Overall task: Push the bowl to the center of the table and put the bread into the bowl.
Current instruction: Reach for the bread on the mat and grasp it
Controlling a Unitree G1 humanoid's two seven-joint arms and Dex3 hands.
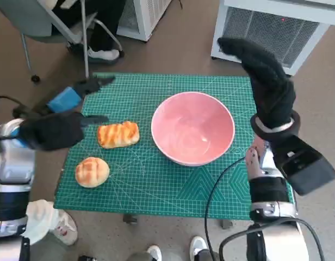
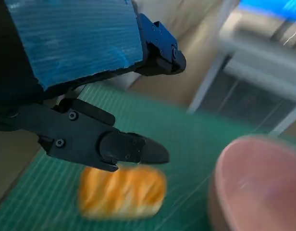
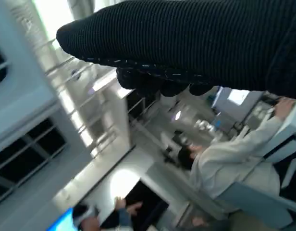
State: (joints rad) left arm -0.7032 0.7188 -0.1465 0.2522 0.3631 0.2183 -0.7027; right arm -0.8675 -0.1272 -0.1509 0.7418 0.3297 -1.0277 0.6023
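Observation:
A pink bowl (image 1: 193, 128) stands near the middle of the green cutting mat (image 1: 156, 185), also in the left wrist view as the bowl (image 2: 263, 187). An oblong striped bread (image 1: 118, 134) lies just left of it, seen blurred as the bread (image 2: 123, 191). A round bun (image 1: 92, 172) lies nearer the front left. My left hand (image 1: 67, 117) hovers left of the oblong bread with fingers (image 2: 133, 148) spread, holding nothing. My right hand (image 1: 265, 79) is raised high right of the bowl, fingers extended, empty; its glove (image 3: 196, 43) fills the right wrist view.
White grilled units (image 1: 276, 27) stand beyond the table's far right. A chair and a person's legs (image 1: 99, 32) are at the far left. Feet (image 1: 197, 247) show by the near edge. The right wrist view shows people in the room.

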